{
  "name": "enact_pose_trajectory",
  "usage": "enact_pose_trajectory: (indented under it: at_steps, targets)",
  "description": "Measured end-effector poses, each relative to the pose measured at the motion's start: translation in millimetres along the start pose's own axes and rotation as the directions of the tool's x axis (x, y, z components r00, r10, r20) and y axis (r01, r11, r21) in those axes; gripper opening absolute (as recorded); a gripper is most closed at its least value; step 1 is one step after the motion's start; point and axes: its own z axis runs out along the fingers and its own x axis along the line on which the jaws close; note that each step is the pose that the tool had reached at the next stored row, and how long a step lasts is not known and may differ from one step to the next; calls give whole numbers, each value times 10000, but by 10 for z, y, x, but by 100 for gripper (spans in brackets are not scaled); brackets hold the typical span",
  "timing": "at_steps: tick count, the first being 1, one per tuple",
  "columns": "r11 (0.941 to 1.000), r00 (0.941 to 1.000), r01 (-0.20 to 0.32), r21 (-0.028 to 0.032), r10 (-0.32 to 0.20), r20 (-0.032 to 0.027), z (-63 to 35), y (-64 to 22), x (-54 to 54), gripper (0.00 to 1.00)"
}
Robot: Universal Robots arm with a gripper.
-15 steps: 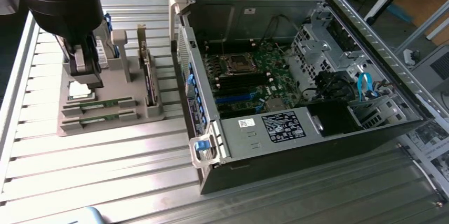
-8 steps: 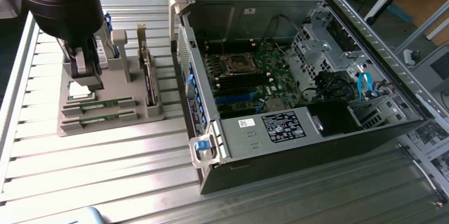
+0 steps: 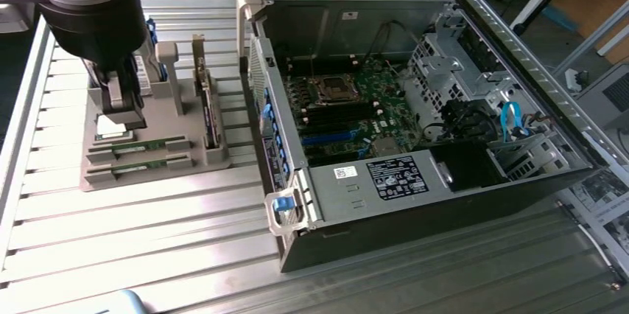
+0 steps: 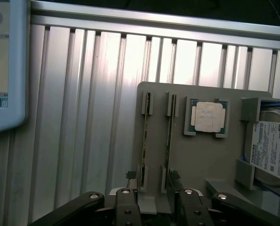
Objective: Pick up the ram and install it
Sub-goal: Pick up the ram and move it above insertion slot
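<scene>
— Robot arm (image 3: 84, 4) is looming closest to us on the exterior view's left, hanging over the grey holder (image 3: 157, 180) on the bench (image 3: 147, 240). What's the claw (image 4: 152, 181) doing?

— It's gaping: fingers (image 4: 127, 200) spread, gripping nothing, hovering just above the holder.

— And the ram (image 3: 138, 147)?

— It's sitting on edge in its slot in that holder, with a twin stick (image 3: 138, 169) sitting in the next slot alongside. From the wrist, both are running straight away from the claw, their near ends lying just ahead of those fingers.

— Anything beside them?

— A silver CPU (image 4: 207, 117) is resting in its pocket just beyond the sticks, a hard drive (image 4: 272, 150) is lying past that, and a dark expansion card (image 3: 205, 104) is standing upright at the holder's edge toward the exterior view's right.

— And further right?

— The computer case (image 3: 413, 233) is lying open on the bench, its motherboard (image 3: 378, 107) showing.
</scene>
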Motion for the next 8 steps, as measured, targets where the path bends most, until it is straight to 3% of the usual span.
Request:
enact_pose_trajectory:
  at_steps: [8]
  targets:
    - [10000,10000,0,-1,0,-1,47,-2,0,38]
